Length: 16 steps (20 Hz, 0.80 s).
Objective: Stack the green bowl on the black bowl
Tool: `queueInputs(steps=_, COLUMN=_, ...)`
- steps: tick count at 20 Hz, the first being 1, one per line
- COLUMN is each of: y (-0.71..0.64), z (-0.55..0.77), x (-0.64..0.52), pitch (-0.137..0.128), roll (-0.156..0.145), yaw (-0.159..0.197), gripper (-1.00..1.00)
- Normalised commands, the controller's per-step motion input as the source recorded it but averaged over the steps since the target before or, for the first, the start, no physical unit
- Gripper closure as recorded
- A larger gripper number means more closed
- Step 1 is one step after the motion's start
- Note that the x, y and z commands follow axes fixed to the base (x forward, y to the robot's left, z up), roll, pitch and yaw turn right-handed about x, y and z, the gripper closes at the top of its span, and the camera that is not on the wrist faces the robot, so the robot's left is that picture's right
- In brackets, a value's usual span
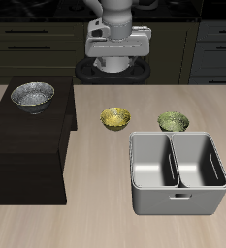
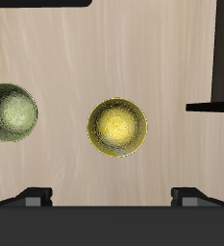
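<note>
The green bowl [image 1: 173, 121] sits upright on the table, just behind the grey bin; the wrist view also shows this green bowl [image 2: 11, 112]. The black bowl [image 1: 32, 95], silvery-speckled inside, rests on top of a dark wooden cabinet [image 1: 27, 145]. My gripper [image 1: 115, 60] hangs high above the table's back, roughly over the yellow bowl and apart from both task bowls. In the wrist view the gripper [image 2: 113, 198] is open, its fingertips [image 2: 33, 197] set wide with nothing between them.
A golden-yellow bowl [image 1: 114, 118] stands on the table between the cabinet and the green bowl, and the same yellow bowl [image 2: 117, 127] lies straight under the gripper in the wrist view. A grey two-compartment metal bin [image 1: 177, 172] stands nearer the table's front edge.
</note>
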Motion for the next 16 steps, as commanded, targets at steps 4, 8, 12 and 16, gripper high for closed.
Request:
queueInputs(steps=4, y=0.21, z=-0.04, x=0.11, pitch=-0.101, roll=-0.051, yaw=-0.021, gripper=-1.00)
queueInputs(steps=8, y=0.41, z=-0.19, x=0.19, pitch=0.048, roll=0.022, yaw=-0.036, gripper=-1.00)
queueInputs(steps=12, y=0.47, z=0.06, x=0.06, pitch=-0.046, roll=0.038, yaw=-0.020, gripper=-1.00)
queueInputs(steps=16, y=0.43, z=0.04, x=0.04, pitch=-0.061, roll=0.050, yaw=-0.023, gripper=-1.00)
